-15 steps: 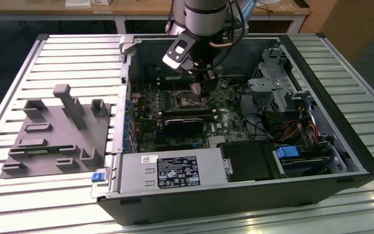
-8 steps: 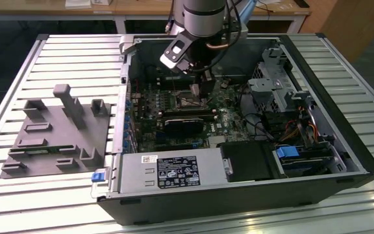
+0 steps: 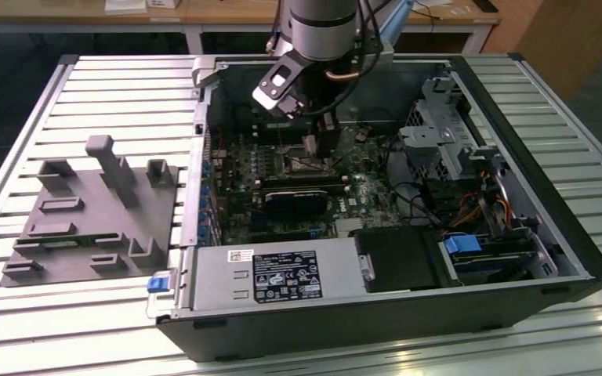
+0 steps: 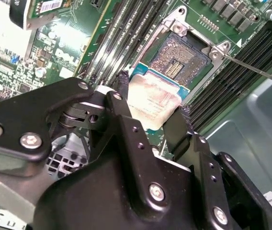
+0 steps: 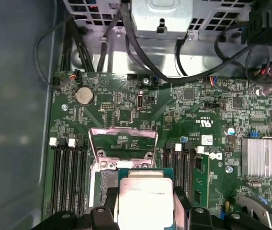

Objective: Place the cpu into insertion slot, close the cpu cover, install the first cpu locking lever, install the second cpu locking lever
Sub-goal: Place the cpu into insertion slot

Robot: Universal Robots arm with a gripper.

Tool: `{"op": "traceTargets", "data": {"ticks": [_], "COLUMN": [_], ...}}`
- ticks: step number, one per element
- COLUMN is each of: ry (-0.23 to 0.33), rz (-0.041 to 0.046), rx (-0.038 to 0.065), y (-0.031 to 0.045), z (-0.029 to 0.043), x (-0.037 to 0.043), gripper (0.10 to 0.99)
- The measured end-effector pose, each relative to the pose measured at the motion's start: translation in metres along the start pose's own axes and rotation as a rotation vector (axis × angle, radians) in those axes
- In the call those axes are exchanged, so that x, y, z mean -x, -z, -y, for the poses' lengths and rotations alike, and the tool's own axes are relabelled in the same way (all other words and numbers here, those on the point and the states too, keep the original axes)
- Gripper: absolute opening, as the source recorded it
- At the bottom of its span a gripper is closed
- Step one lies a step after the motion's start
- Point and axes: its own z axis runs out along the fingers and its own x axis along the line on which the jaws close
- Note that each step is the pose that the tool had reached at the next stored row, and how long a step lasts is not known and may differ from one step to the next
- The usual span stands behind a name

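Observation:
My gripper point(image 3: 320, 131) hangs inside the open computer case, shut on the cpu point(image 4: 150, 103). The cpu is a small square chip with a pale silvery-tan top, pinched at two opposite edges by the black fingers point(image 4: 121, 93). It hovers just above and partly beside the bare insertion slot point(image 4: 176, 60), whose contact field lies exposed. In the first wrist view the cpu point(image 5: 145, 199) sits between the fingers in front of the cpu cover point(image 5: 124, 139), a silvery frame tipped up open. A thin locking lever point(image 4: 255, 71) sticks out from the slot's corner, unlatched.
Memory slots point(image 4: 112, 43) flank the socket on both sides. A power supply point(image 3: 280, 274) fills the case's near side, and a drive cage point(image 3: 447, 133) with cables stands at the exterior view's right. A grey fixture plate point(image 3: 92, 211) lies outside the case at the exterior view's left.

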Motion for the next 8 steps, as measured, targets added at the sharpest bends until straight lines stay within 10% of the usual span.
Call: {"op": "traceTargets", "data": {"ticks": [8], "ry": [-0.009], "rz": [0.0004], "rx": [0.000], "y": [-0.0064], "z": [0.0030], "x": [-0.0047], "gripper": [0.537]}}
